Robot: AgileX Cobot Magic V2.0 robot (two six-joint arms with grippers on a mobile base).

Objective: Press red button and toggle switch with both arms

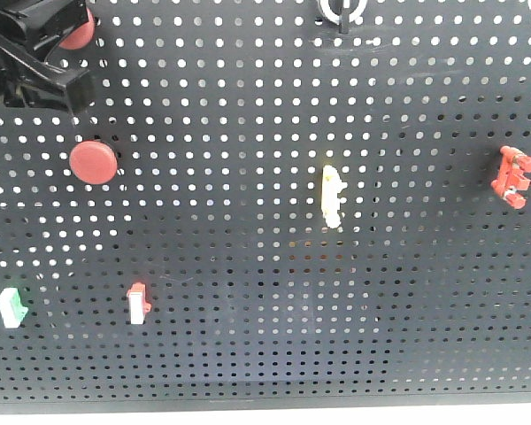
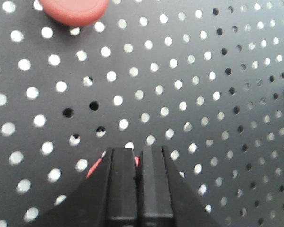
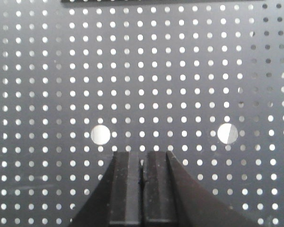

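Note:
Two alike red buttons sit on the black pegboard (image 1: 265,292). My left arm (image 1: 31,53) partly covers the upper red button (image 1: 83,32) at the top left; the other red button (image 1: 93,162) lies free below it. In the left wrist view my left gripper (image 2: 137,152) is shut, its tips over a red button (image 2: 95,166) that shows only as a sliver behind the fingers. Another red button (image 2: 75,9) lies further off. The toggle switch (image 1: 341,9) is cut by the top edge. My right gripper (image 3: 143,155) is shut and empty, facing bare pegboard.
A pale yellow upright piece (image 1: 333,197) stands mid-board and a red bracket (image 1: 514,177) at the right. A green-and-white rocker (image 1: 11,307) and a red-and-white rocker (image 1: 140,304) sit low on the left. Two larger holes (image 3: 101,134) (image 3: 227,133) lie ahead of the right gripper.

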